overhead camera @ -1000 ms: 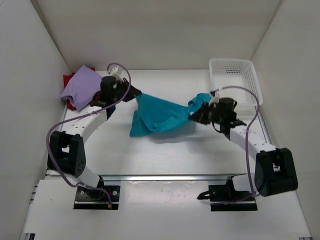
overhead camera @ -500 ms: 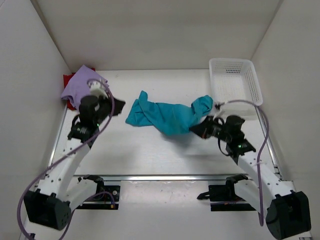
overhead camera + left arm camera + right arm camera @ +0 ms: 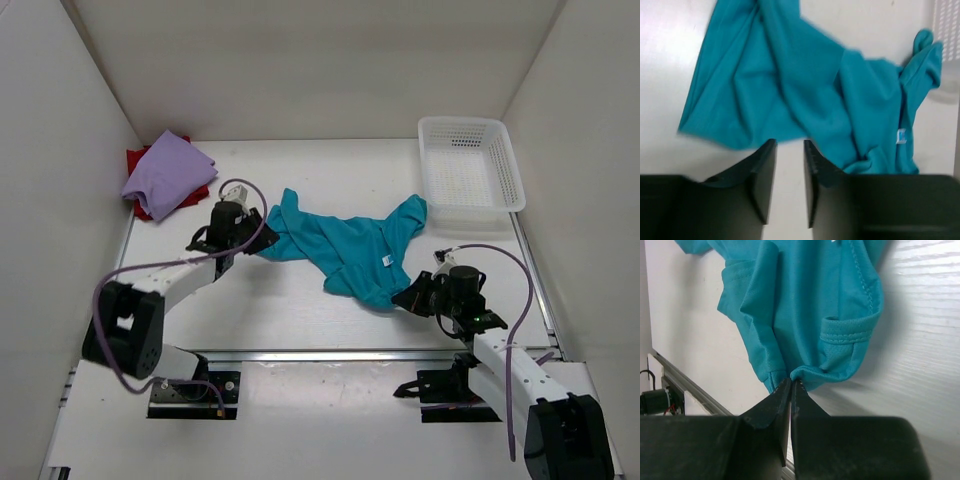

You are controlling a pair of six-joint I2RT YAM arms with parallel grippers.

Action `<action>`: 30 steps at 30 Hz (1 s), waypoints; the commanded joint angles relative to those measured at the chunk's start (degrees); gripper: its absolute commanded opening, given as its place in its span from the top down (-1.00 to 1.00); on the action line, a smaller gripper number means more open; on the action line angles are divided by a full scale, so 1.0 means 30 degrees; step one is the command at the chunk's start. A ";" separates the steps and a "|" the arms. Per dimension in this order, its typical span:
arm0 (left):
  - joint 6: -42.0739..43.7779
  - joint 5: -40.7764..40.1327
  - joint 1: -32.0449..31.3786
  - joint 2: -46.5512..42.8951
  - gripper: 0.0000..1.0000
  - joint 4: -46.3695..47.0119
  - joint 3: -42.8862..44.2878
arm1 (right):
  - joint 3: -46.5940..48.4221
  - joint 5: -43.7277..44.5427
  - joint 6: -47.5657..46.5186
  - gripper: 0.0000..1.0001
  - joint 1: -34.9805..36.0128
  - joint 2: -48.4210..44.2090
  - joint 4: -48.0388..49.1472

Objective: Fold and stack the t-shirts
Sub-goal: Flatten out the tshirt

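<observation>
The teal t-shirt [image 3: 340, 245] lies crumpled across the middle of the table, its small white neck label facing up. In the left wrist view the teal t-shirt [image 3: 790, 85] spreads just beyond my left gripper [image 3: 790, 145], whose jaws stand apart over bare table with no cloth between them. My left gripper [image 3: 252, 243] sits at the shirt's left edge. My right gripper [image 3: 791, 382] is shut on the hem of the teal t-shirt [image 3: 805, 315]; from above, the right gripper [image 3: 408, 297] is at the shirt's near right corner. The lavender t-shirt [image 3: 167, 175] lies on the red t-shirt [image 3: 135, 160] at the back left.
A white mesh basket [image 3: 470, 175] stands at the back right corner. White walls close in the table on the left, back and right. A metal rail [image 3: 330, 354] runs along the near edge.
The teal t-shirt was lowered and pulled toward the near right, now lying flatter. My left gripper let go of it and opened. My right gripper drew back toward the near edge, still holding the hem.
</observation>
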 commanded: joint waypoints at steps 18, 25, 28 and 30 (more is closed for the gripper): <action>0.0038 0.0321 0.0094 0.9082 0.85 0.0557 0.8588 | -0.0368 -0.0700 -0.0698 1.00 0.0211 0.1071 0.3292; 0.1446 -0.1762 0.0708 0.7349 0.00 -0.1346 0.8643 | -0.0428 -0.0640 -0.0288 1.00 0.1178 0.1541 0.4344; 0.1738 -0.1265 0.0565 0.8548 -0.09 -0.2048 0.9605 | -0.0487 -0.0758 -0.0142 1.00 0.1411 0.1540 0.4551; 0.1564 -0.1031 0.0418 0.9601 -0.07 -0.2285 1.0105 | -0.0370 -0.0758 -0.0345 1.00 0.1354 0.1424 0.4406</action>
